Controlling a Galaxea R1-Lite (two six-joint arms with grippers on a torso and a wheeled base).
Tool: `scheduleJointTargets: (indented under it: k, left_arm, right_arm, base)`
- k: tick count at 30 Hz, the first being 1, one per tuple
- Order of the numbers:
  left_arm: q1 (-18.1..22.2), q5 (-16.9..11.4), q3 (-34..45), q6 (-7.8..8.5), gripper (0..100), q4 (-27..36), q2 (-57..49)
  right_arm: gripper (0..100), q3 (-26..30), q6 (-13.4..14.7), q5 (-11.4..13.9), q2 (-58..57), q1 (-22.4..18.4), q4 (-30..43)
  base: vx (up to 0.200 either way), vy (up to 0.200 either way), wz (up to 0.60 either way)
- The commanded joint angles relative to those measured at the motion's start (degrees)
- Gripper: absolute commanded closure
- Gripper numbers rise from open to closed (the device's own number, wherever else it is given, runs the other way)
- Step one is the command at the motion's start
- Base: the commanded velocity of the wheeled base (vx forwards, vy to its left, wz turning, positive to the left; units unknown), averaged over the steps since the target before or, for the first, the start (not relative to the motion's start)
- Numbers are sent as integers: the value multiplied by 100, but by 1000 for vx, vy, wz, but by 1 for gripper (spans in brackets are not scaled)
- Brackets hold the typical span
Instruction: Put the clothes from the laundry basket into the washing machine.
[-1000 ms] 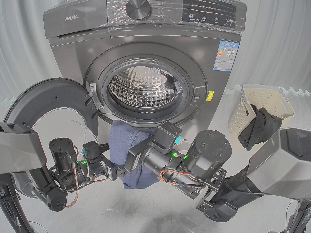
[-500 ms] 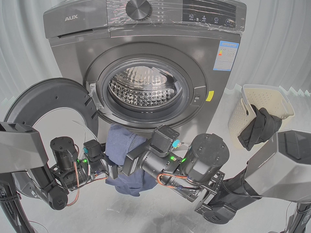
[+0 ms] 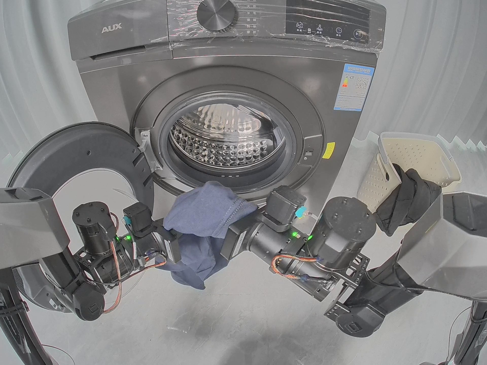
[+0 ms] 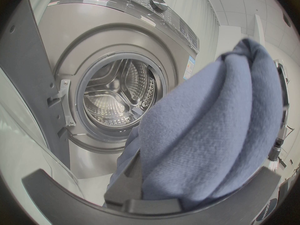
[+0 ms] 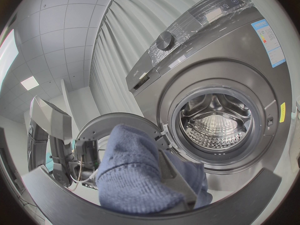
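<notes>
A blue garment (image 3: pixel 205 214) hangs bunched just below the rim of the washing machine's open drum (image 3: pixel 225 135). My left gripper (image 3: pixel 171 242) is shut on its left side and my right gripper (image 3: pixel 229 239) is shut on its right side. The left wrist view has the garment (image 4: pixel 203 135) bulging over one dark finger (image 4: pixel 131 178), with the drum (image 4: pixel 115 94) beyond. From the right wrist, the garment (image 5: pixel 134 172) wraps a finger (image 5: pixel 175 175) before the drum (image 5: pixel 215 122). At the right stands the cream laundry basket (image 3: pixel 406 153), a black garment (image 3: pixel 408 198) draped over its rim.
The round door (image 3: pixel 76 153) is swung open to the left, close behind my left arm. The machine's front panel and control dial (image 3: pixel 217 12) rise above the drum. Bare grey floor lies in front of the machine, and curtains hang behind it.
The left gripper has closed on the blue garment, now nearer the drum's rim. The right arm has shifted right; the garment now bunches between the grippers.
</notes>
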Motion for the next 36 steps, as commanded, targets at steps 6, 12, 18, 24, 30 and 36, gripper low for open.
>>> scheduleJointTargets:
  k: [6,12,18,24,30,36]
  left_arm:
    - [-87,45,-203,-211,100,1,-604]
    - [-139,45,-203,-228,100,1,-728]
    - [-148,45,-203,-228,100,1,-728]
    - [-131,45,-203,-219,100,-8,-719]
    - [-131,45,-212,-219,100,-8,-745]
    - [-78,72,-247,-237,100,-8,-754]
  right_arm:
    - [100,462,23,-121,283,-290,15]
    - [100,383,23,-305,591,-404,23]
    - [100,321,23,-305,556,-369,15]
    - [0,444,50,-305,362,-264,-117]
    - [0,1780,-267,-103,-341,-202,-73]
    - [0,3011,-478,459,-886,-307,-144]
  base:
    - [0,0,0]
    - [0,0,0]
    - [0,0,0]
    - [0,0,0]
    - [0,0,0]
    - [0,0,0]
